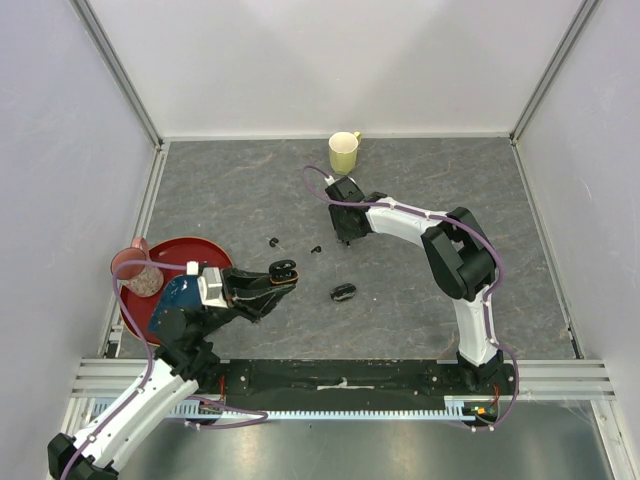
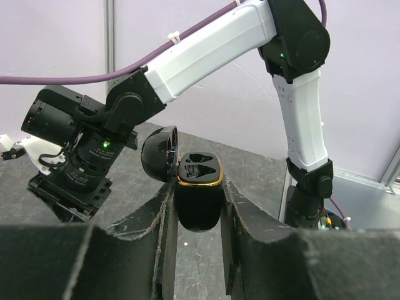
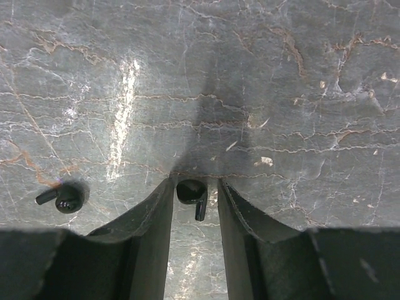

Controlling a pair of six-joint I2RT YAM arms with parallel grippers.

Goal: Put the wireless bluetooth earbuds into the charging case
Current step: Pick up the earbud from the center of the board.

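Note:
My left gripper (image 2: 197,215) is shut on an open black charging case (image 2: 198,199) with a gold rim. It holds the case upright above the table, lid (image 2: 159,152) swung back; it also shows in the top view (image 1: 283,270). My right gripper (image 3: 194,187) is down at the table, open, its fingertips either side of a tiny black earbud (image 3: 190,192) that lies near the left finger. A second earbud (image 3: 62,198) lies to its left. In the top view, two earbuds (image 1: 274,241) (image 1: 316,249) lie left of the right gripper (image 1: 347,238).
A second, closed black case (image 1: 343,292) lies on the grey table right of the held case. A yellow cup (image 1: 344,152) stands at the back. A red plate (image 1: 140,305) and a pink cup (image 1: 135,265) sit at the left edge.

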